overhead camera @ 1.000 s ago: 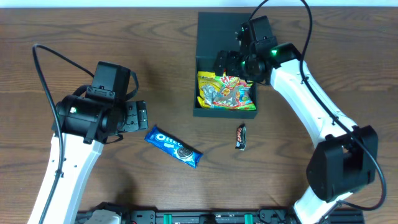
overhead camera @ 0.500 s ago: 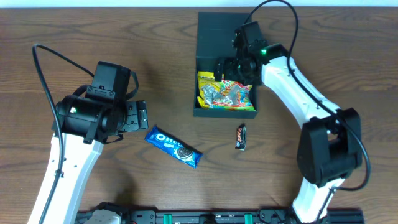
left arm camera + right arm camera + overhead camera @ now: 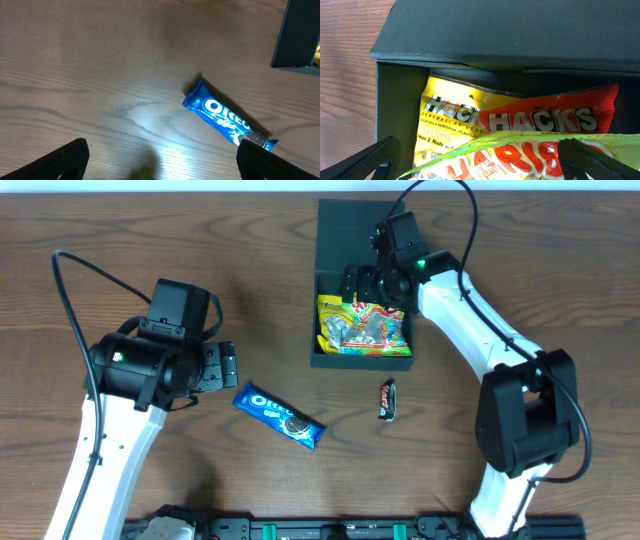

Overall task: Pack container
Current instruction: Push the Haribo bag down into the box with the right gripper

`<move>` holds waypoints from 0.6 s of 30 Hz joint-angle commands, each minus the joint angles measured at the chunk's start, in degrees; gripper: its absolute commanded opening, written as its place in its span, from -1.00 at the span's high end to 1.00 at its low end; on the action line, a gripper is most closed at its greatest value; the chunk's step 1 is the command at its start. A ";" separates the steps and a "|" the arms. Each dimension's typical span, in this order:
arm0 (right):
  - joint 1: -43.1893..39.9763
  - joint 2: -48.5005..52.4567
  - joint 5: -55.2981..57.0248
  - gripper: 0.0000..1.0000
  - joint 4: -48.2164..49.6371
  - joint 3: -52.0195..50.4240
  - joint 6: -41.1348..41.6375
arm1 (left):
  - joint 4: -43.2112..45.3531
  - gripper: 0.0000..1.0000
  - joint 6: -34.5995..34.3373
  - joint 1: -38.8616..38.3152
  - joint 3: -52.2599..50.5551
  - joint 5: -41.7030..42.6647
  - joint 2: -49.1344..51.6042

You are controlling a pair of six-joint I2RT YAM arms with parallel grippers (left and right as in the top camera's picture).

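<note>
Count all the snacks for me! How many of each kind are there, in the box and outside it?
Hacks packets: 2, the yellow Hacks packet and the red Hacks packet, in the box
Haribo bag: 1, in the box
Oreo packet: 1, outside the box
Small dark snack bar: 1, outside the box
Total: 5

Both splayed wide: left hand (image 3: 228, 368) and right hand (image 3: 358, 283), right arm (image 3: 470, 310) far forward.
</note>
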 commanded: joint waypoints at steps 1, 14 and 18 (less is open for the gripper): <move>0.04 0.61 1.05 -0.99 0.24 0.15 -1.53 | -0.17 -0.91 0.39 0.24 0.04 -1.03 -0.33; 0.09 -10.23 2.86 -0.99 -3.54 0.15 -4.70 | -1.31 -0.90 0.35 0.24 0.07 -1.03 -1.03; 0.11 -18.62 2.86 -0.98 -7.56 0.15 -7.87 | -1.29 -0.91 0.35 0.24 0.07 -1.03 -1.99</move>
